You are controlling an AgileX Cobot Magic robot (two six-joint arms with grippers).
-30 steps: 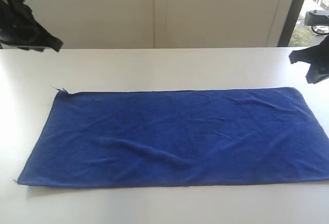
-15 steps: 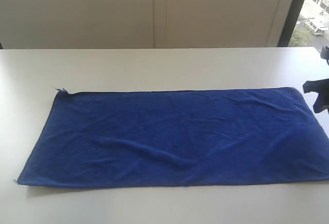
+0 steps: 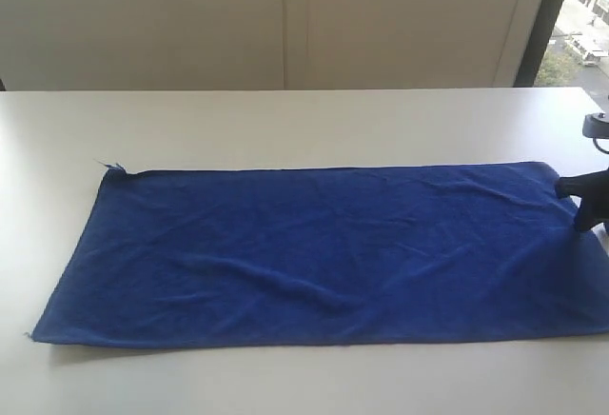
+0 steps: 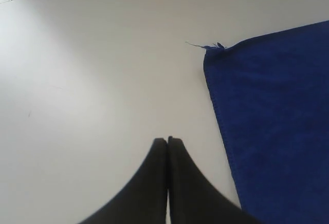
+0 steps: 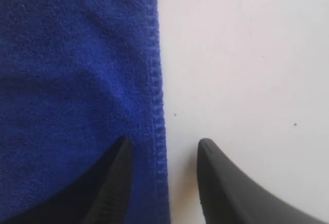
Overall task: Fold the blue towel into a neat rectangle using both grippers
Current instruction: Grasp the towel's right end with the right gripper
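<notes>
The blue towel (image 3: pixel 314 253) lies spread flat and long across the white table (image 3: pixel 285 120). My right gripper (image 3: pixel 582 198) hangs at the towel's far right end, near its back corner. In the right wrist view this gripper (image 5: pixel 164 144) is open and straddles the towel's hemmed edge (image 5: pixel 157 95), one finger over the cloth and one over bare table. My left gripper is out of the exterior view. In the left wrist view it (image 4: pixel 168 141) is shut with nothing in it, over bare table beside the towel's (image 4: pixel 272 111) frayed left back corner (image 4: pixel 213 47).
A pale wall (image 3: pixel 285 15) runs behind the table. A dark window frame (image 3: pixel 538 25) stands at the back right, with outdoors beyond it. Bare table top surrounds the towel on the left, behind it and along the front edge.
My left arm has left the exterior view at the upper left. My right gripper has come down to the towel's right end, and its jaws have opened.
</notes>
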